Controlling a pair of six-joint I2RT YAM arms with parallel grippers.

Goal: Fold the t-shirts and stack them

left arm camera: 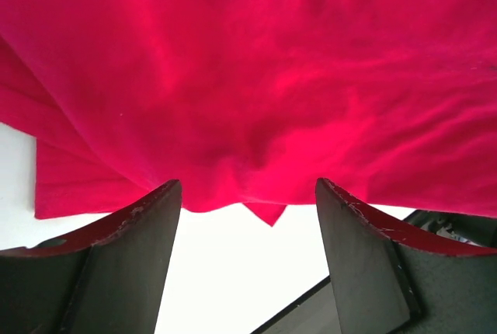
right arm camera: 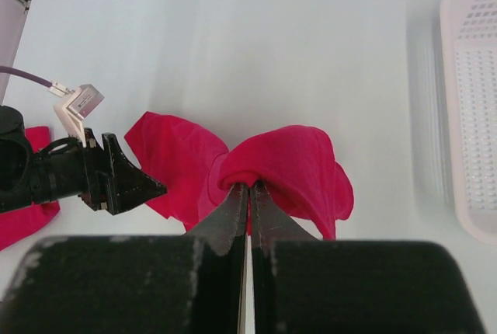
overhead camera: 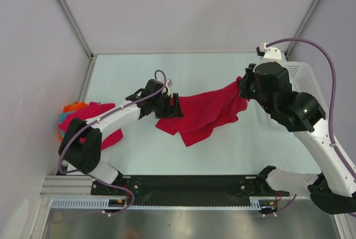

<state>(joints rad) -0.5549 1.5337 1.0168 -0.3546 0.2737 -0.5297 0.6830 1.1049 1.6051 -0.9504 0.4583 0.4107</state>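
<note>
One soft crimson-red cloth t-shirt point(overhead camera: 203, 111) is stretching across the middle of the table, and its far right end is being lifted. The black right gripper point(overhead camera: 243, 86) is pinching a bunched fold at that end, with its fingers point(right arm camera: 233, 210) squeezed tight on the cloth. The black left gripper point(overhead camera: 175, 105) is sitting at the t-shirt's left edge. Its fingers point(left arm camera: 116, 256) are spread wide apart and gripping nothing. Whether they are touching the cloth is hard to tell, because red cloth is filling the upper two thirds of the left wrist view.

Well to the left of the t-shirt, a second crimson-red cloth shirt point(overhead camera: 111, 138) is lying in a heap, and the left arm is covering much of it. A small orange garment point(overhead camera: 74, 106) and a thin bit of teal cloth point(overhead camera: 99, 104) are peeking out beside it.

To the right of the t-shirt, a white plastic mesh basket point(right arm camera: 470, 116) is being cut off by the picture edge. From above, the right arm is hiding most of it.

Under the t-shirt, a smooth pale green-white table point(overhead camera: 222, 155) is showing, with plain grey walls point(overhead camera: 194, 11) standing around it.
</note>
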